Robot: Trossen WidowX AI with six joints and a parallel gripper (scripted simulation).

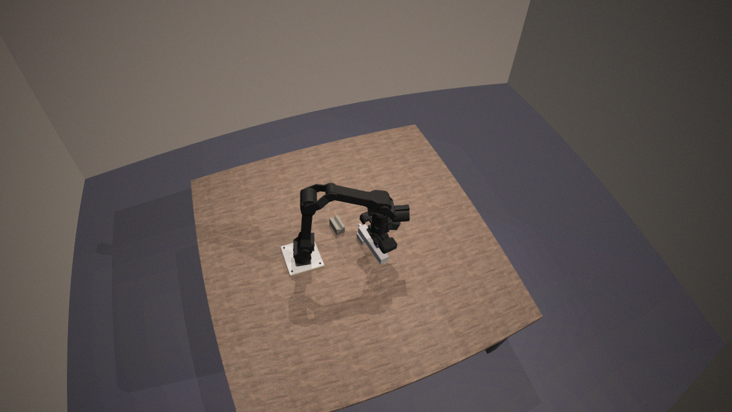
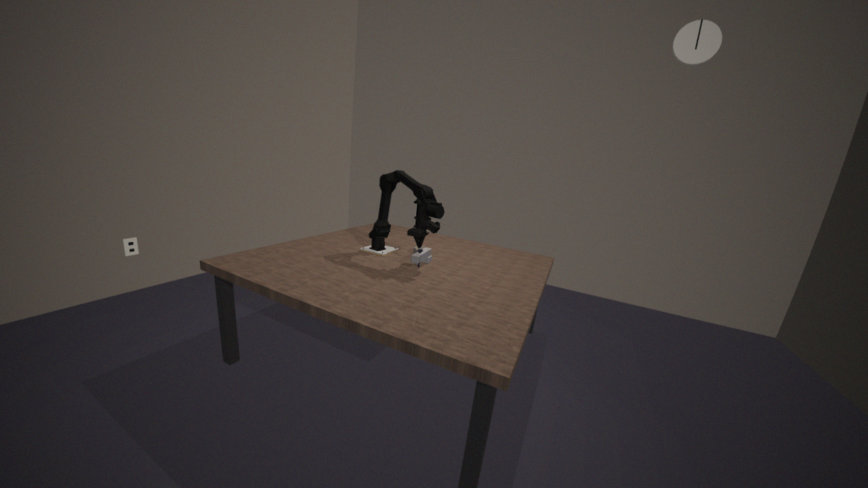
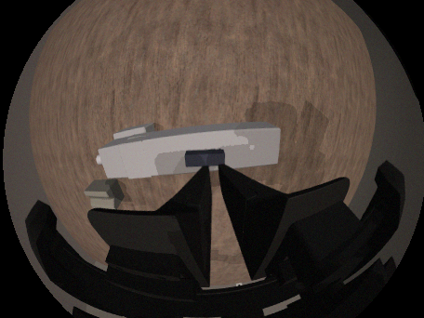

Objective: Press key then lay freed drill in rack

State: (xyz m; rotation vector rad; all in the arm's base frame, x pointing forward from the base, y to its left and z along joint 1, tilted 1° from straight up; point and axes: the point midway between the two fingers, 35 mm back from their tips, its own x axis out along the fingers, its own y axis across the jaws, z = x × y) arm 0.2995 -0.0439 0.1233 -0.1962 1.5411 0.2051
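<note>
A light grey fixture block (image 3: 192,148) lies on the wooden table; it also shows in the top view (image 1: 371,244) and the exterior view (image 2: 420,256). A dark key (image 3: 205,158) sits in its top face. A paler grey piece (image 3: 133,132), which looks like the drill, sticks out at the block's left end. My gripper (image 3: 214,171) points down with its fingertips just at the key. The fingers are almost together with a thin gap, and nothing is between them. The small grey rack (image 3: 104,192) stands left of the block, between it and the arm's base (image 1: 336,224).
The arm's white base plate (image 1: 301,260) is near the table's middle. The table edges are far from the block on all sides.
</note>
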